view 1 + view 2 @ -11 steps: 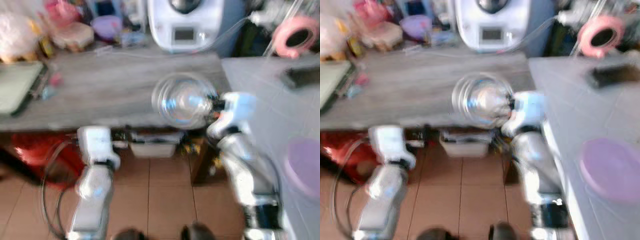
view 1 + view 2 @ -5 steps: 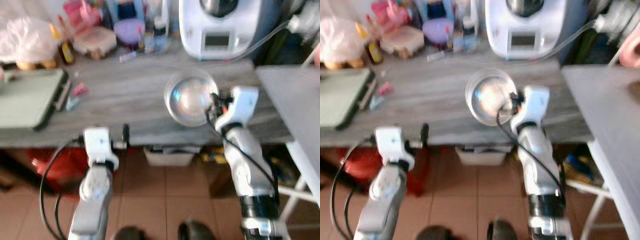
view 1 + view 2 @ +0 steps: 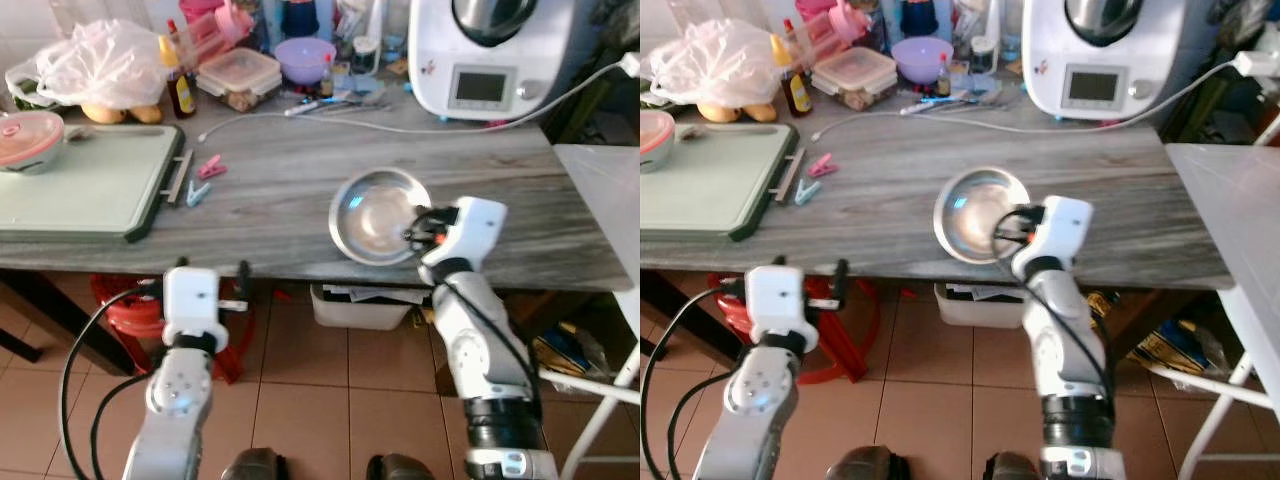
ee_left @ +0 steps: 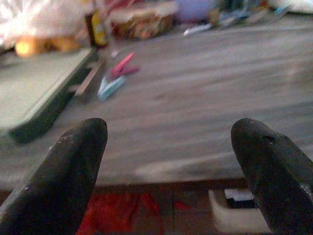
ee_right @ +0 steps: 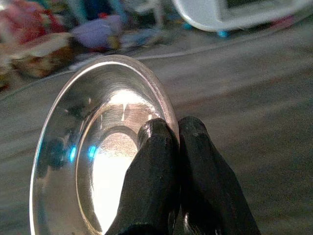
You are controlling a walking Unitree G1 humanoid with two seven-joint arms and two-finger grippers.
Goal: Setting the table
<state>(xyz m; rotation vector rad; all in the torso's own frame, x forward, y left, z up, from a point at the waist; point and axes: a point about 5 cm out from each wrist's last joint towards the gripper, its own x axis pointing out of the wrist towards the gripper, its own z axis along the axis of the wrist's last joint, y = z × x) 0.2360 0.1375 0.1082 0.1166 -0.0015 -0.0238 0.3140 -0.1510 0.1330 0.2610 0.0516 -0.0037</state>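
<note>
The right gripper [image 5: 177, 132] is pinching the rim of a steel bowl [image 3: 378, 215], one of its fingers [image 5: 154, 161] inside the rim and the other outside, closed tight on the metal. The right wrist view is showing that pinch close up, with light glaring off the bowl's inner base; the head views are showing where the bowl is held instead, above the grey wooden tabletop [image 3: 270, 190] near its front edge, towards its right end.

The left gripper [image 4: 168, 147] is hanging in front of the tabletop's front edge, its fingers [image 4: 73, 161] spread wide apart with nothing between them. Its wrist view is looking across bare wood towards a pink and a blue clothes peg [image 3: 203, 180] lying beside a green cutting board [image 3: 85, 190].

The middle of the tabletop is lying open; clutter is crowding the back edge, with a white kitchen machine [image 3: 490, 55] and its cable [image 3: 330, 120]. No writing is readable on the machine's display.
</note>
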